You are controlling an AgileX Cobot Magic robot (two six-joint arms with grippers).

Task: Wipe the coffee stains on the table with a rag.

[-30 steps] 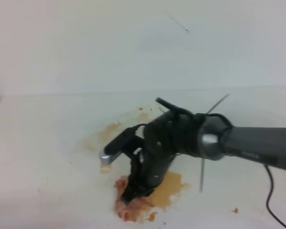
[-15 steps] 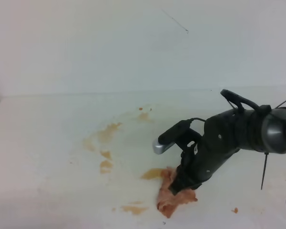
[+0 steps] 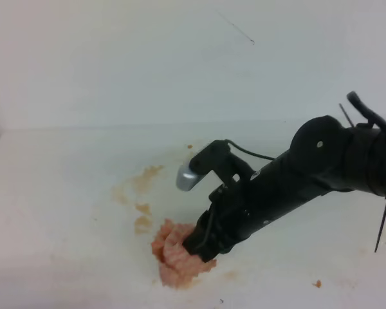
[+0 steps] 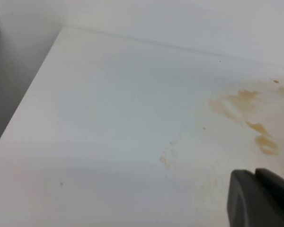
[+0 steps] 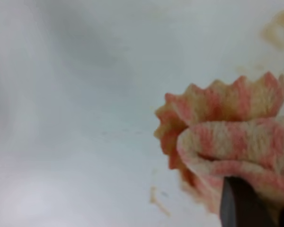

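The pinkish-orange rag (image 3: pixel 175 259) lies bunched on the white table (image 3: pixel 58 193), near its front edge. My right gripper (image 3: pixel 199 248) is shut on the rag and presses it down onto the table. In the right wrist view the striped rag (image 5: pixel 227 135) fills the right side above a dark fingertip (image 5: pixel 240 205). Pale brown coffee stains (image 3: pixel 141 182) remain left of and behind the rag, with a small patch (image 3: pixel 143 224) close beside it. They also show in the left wrist view (image 4: pixel 239 101). A dark part of my left gripper (image 4: pixel 260 201) shows at the lower right of that view, over the table.
A tiny orange crumb (image 3: pixel 317 283) lies at the front right. A faint smear (image 3: pixel 228 275) sits just right of the rag. The pale wall (image 3: pixel 180 58) rises behind the table. The table's left edge (image 4: pixel 28 99) drops off in the left wrist view.
My right gripper dragged the rag right across the big blotch, then back left. The large brown blotch at the front is gone; only faint smears are left there.
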